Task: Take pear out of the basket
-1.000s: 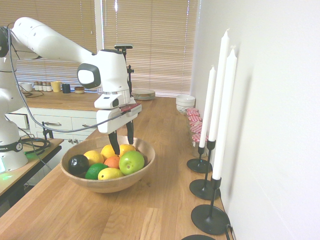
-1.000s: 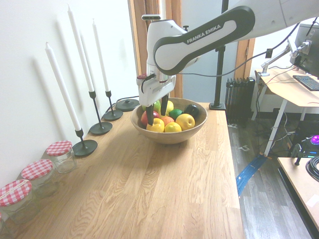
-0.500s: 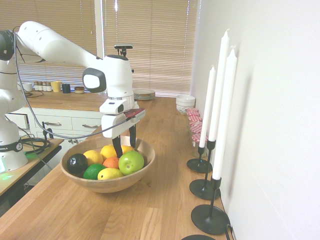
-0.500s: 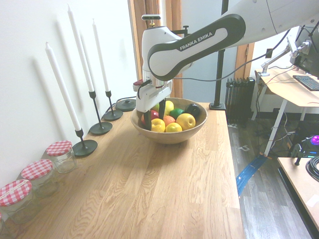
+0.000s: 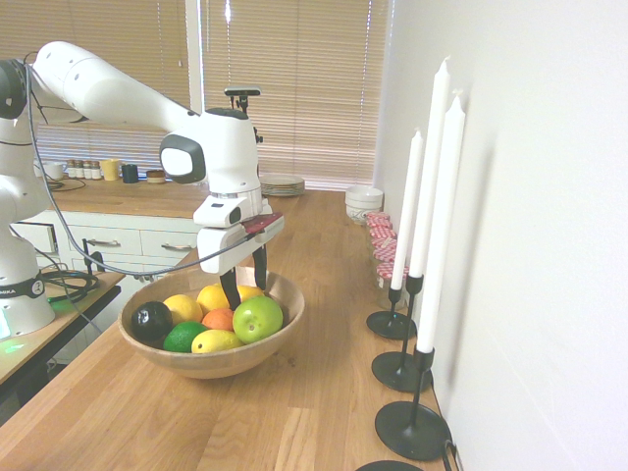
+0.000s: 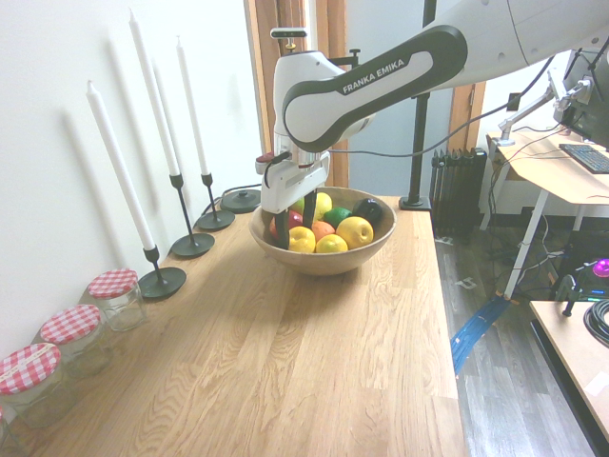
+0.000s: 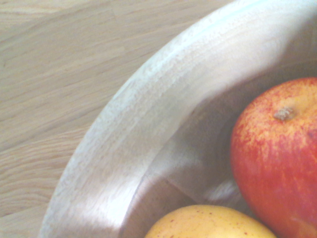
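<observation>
In the first exterior view, going left to right, a black fruit (image 5: pixel 153 321), a lime (image 5: pixel 184 337) and a lemon (image 5: pixel 183 308) are being held in the wooden basket (image 5: pixel 260 355), which is being carried by the long wooden counter (image 5: pixel 294 422). The gripper (image 5: pixel 245 287) is being pointed straight down into the far part of the basket, its jaws spread apart, with nothing being grasped. The pear (image 5: pixel 247 291) is possibly the yellow fruit being partly hidden between the fingers, inside the basket. A green apple (image 5: pixel 258 318) is lying beside it. Candlesticks (image 5: pixel 412 428) are being lined along the wall.
</observation>
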Robot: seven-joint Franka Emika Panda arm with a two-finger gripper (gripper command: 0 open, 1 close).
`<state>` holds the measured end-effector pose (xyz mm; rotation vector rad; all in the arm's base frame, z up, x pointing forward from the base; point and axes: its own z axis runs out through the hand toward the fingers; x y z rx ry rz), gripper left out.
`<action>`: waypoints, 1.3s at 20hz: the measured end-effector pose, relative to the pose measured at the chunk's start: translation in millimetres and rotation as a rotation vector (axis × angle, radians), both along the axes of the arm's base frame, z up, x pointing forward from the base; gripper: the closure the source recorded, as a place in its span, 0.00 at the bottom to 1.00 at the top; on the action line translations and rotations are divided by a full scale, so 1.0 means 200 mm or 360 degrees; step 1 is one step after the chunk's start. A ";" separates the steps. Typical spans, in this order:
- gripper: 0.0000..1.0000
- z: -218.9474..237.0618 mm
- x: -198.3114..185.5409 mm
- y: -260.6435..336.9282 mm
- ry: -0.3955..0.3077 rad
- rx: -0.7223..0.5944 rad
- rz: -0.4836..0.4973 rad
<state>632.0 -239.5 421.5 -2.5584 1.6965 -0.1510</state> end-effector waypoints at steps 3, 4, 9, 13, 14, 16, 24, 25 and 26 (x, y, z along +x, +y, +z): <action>1.00 0.00 0.00 0.00 -0.0002 0.0005 -0.0001; 1.00 0.00 0.00 0.00 -0.0002 0.0006 -0.0002; 1.00 -0.07 -0.02 -0.04 0.0035 0.0017 -0.0011; 1.00 -0.09 -0.03 -0.06 0.0039 0.0020 -0.0018; 1.00 -0.09 -0.03 -0.06 0.0039 0.0020 -0.0018; 1.00 -0.09 -0.03 -0.06 0.0039 0.0020 -0.0018; 1.00 0.07 -0.04 -0.03 -0.0031 0.0025 -0.0011; 1.00 0.14 -0.05 -0.02 -0.0055 0.0027 0.0000; 1.00 0.22 -0.07 0.01 -0.0083 0.0027 0.0015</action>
